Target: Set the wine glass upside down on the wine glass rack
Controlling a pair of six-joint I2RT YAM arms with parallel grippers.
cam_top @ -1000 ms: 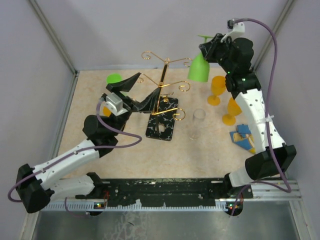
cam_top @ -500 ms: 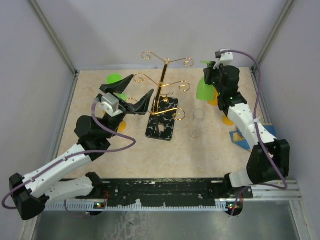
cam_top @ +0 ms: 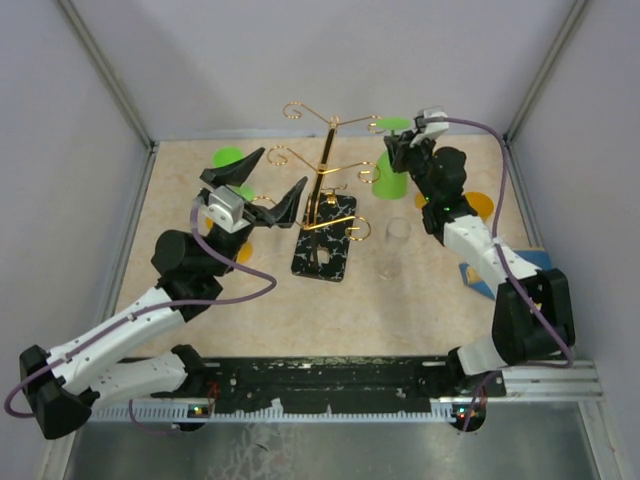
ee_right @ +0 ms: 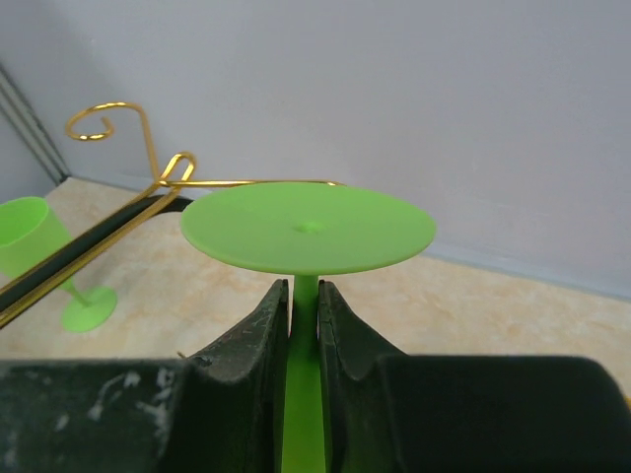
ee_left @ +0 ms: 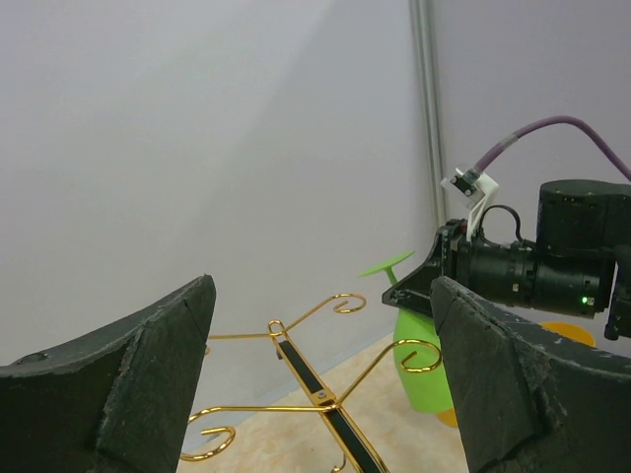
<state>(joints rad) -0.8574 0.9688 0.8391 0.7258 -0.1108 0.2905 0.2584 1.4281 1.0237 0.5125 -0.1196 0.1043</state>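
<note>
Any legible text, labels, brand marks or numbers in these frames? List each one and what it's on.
No readable text, number or sign in any view.
wine glass rack: only white veining on its base, no lettering.
green wine glass: plain, no mark.

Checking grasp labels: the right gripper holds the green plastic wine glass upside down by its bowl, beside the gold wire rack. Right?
Not by its bowl: the right wrist view shows the right gripper shut on the thin stem of the green plastic wine glass, just under its round foot. It is upside down beside the gold wire rack.
</note>
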